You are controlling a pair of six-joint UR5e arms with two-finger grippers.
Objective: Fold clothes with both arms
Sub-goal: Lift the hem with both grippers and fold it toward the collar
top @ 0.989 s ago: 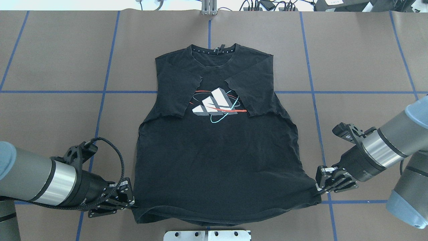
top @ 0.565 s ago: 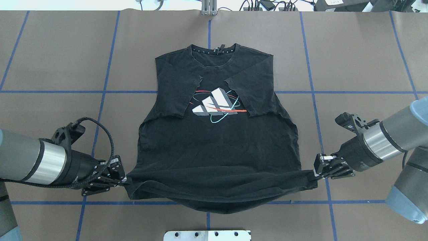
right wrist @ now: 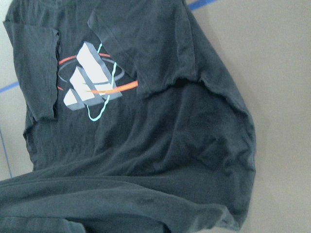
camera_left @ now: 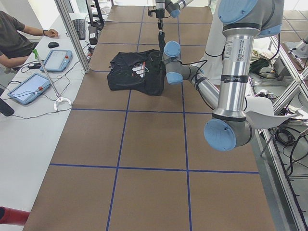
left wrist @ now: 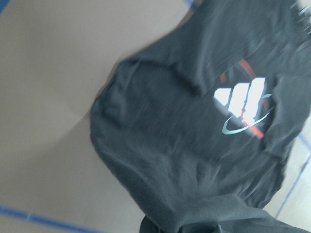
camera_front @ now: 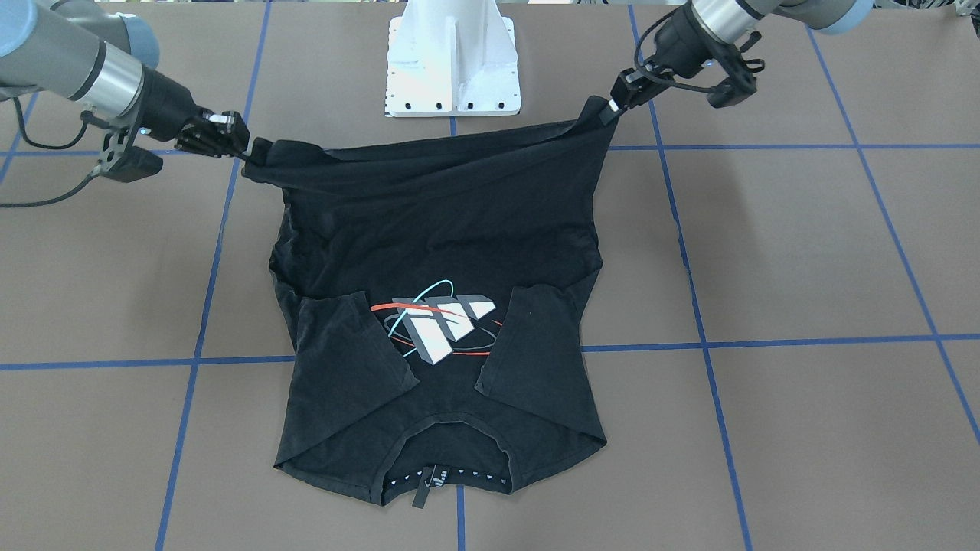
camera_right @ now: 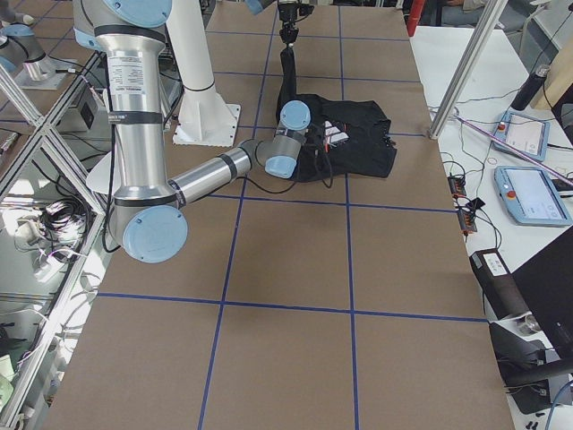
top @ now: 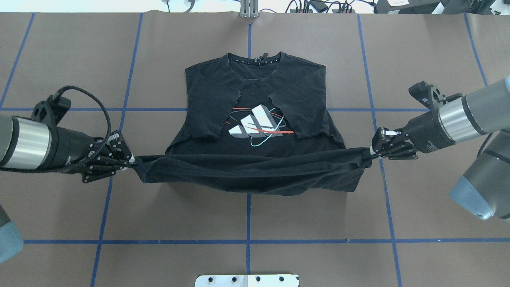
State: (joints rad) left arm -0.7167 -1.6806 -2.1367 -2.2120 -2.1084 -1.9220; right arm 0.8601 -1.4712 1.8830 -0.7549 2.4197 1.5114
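Blurred T-shirt in left wrist view; left arm and right arm cropped overhead

Directions follow the overhead view, with 12 o'clock at the far edge. The T-shirt hem stretches as a raised band between the left claw at 9 o'clock and the right claw at 3 o'clock. Each claw is pinched on one corner. The band bars passage across the middle. From the band toward 12 o'clock, flat cloth covers the surface. Toward 6 o'clock, bare surface runs to the pedestal base. Bare lanes flank the cloth at 10 and 2 o'clock. The left arm, its cable loop and the right arm occupy the 9 and 3 o'clock approaches.
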